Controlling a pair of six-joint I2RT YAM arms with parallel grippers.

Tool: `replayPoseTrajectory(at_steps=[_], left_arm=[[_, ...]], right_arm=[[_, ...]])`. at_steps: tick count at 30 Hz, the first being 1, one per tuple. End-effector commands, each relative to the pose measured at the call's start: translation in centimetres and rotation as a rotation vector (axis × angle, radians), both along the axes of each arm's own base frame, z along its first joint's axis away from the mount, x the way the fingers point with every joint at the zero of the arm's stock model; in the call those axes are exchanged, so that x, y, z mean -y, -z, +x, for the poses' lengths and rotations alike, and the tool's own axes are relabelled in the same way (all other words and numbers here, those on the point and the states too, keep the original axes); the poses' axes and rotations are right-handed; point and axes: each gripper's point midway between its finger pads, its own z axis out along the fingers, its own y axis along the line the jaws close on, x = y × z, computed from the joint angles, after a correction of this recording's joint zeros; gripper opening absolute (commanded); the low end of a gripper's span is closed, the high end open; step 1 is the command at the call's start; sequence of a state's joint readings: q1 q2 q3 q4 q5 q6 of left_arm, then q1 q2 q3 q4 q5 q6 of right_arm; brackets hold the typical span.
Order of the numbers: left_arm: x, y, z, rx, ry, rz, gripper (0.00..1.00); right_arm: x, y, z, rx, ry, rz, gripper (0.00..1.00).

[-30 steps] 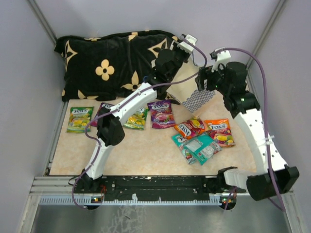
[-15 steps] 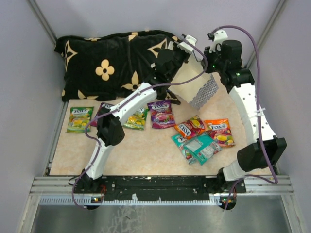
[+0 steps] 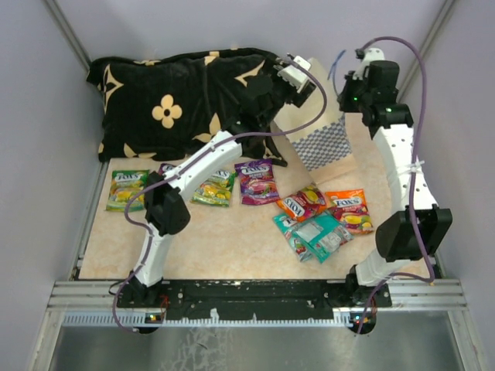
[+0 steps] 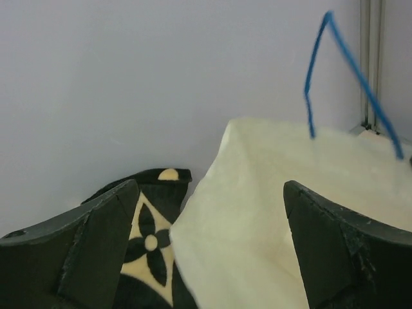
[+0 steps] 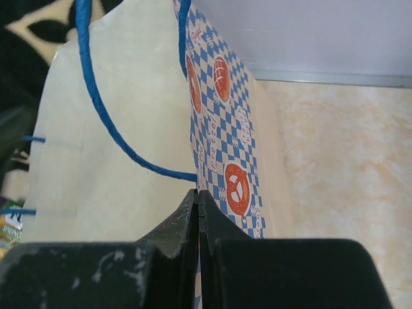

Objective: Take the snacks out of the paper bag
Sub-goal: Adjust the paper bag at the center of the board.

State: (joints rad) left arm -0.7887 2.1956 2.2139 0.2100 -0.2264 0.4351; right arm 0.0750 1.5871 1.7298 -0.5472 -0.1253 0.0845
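The paper bag [image 3: 323, 147] stands at the back of the table, blue-and-white checkered outside, cream inside. My right gripper [image 3: 349, 103] is shut on the bag's rim; in the right wrist view its jaws [image 5: 198, 193] pinch the checkered wall [image 5: 222, 129] beside a blue cord handle [image 5: 103, 116]. My left gripper [image 3: 292, 96] is open at the bag's left side. In the left wrist view the cream paper [image 4: 270, 193] lies between its spread fingers [image 4: 96, 244]. Several snacks lie on the table: green [image 3: 128, 189], magenta [image 3: 257, 182], orange [image 3: 349, 210], teal [image 3: 313, 234]. The bag's inside is partly visible.
A black cushion [image 3: 170, 100] with tan flowers fills the back left, right behind the left arm. Grey walls close in the back and both sides. A red-orange packet [image 3: 303, 202] overlaps the teal one. The metal rail [image 3: 247, 297] runs along the near edge.
My left gripper has opened and let go of the bag. My right gripper has moved back and closed on the bag's rim, and the bag has swung more upright.
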Motion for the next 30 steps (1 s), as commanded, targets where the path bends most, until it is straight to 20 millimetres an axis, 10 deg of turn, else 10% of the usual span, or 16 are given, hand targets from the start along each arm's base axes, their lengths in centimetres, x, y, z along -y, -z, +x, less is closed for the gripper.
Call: replayPoseTrajectory(at_steps=[1,12,30], left_arm=[[-5.1,-3.9,-2.3,-0.026,-0.020,0.040,1.00],[-17.2,-3.0,-4.6,-0.208,-0.127,-0.146,1.00],[-17.4,6.3,-4.1,-0.411,-0.148,-0.151,1.00]], right_arm=[[2.9,-3.5,1.7,0.123,0.094,0.175,0.00],[2.0,-0.4,4.7,0.165,0.069,0.374,0.00],[-3.4,-0.4,8.0,0.180,-0.134,0.485,0.00]])
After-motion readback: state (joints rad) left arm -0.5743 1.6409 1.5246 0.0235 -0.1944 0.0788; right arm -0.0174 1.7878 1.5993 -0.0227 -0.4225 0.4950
